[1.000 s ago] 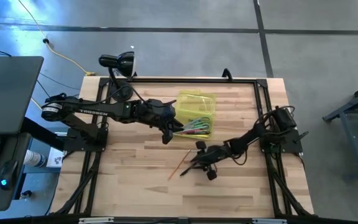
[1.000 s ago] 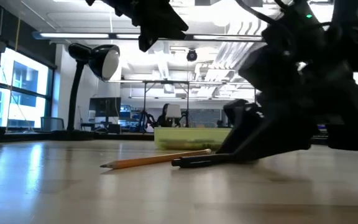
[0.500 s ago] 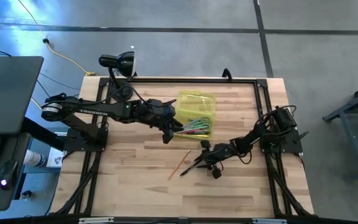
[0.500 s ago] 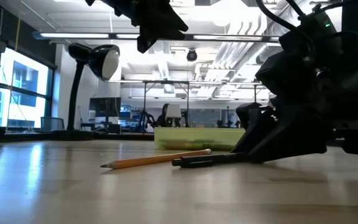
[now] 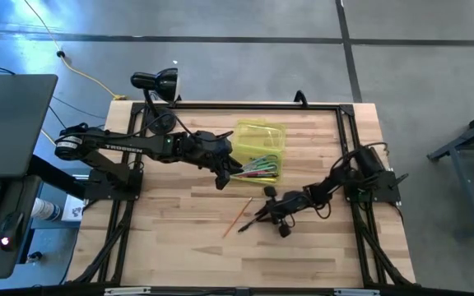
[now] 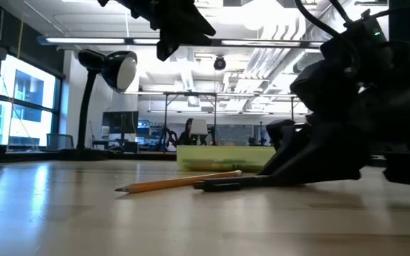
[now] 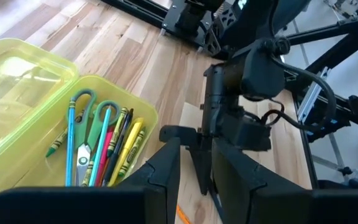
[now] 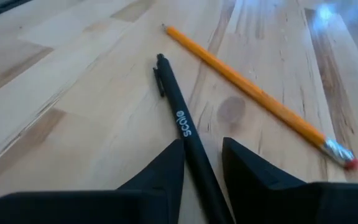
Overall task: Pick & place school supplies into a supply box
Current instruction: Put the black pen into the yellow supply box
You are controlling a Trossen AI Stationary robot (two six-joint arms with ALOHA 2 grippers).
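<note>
A black pen (image 8: 178, 115) and an orange pencil (image 8: 253, 93) lie side by side on the wooden table, toward its near side (image 5: 249, 222) (image 5: 237, 215). The yellow-green supply box (image 5: 262, 131) stands open behind them; its tray (image 7: 143, 118) holds green scissors, crayons and pencils. My right gripper (image 8: 202, 167) is down at the table, closing around the pen's front part. My left gripper (image 5: 220, 179) hangs open and empty in the air beside the box's near left corner, and shows at the low view's top (image 6: 180, 28). My right gripper has the black pen's front part (image 8: 194, 155) between its two fingers. The fingers come low and slanting from the table's right side and lie roughly along the pen. The pen's rear end (image 6: 199, 185) rests on the table.
A black desk lamp (image 5: 156, 82) stands at the table's far left corner. The pencil lies just left of the pen. A black frame rail (image 5: 253, 104) runs along the table's far edge. Bare wood shows along the near edge (image 5: 188, 255).
My right gripper has drawn back a little toward the table's right edge along the pen and settled lower over it. The pen and pencil have stayed on the table.
</note>
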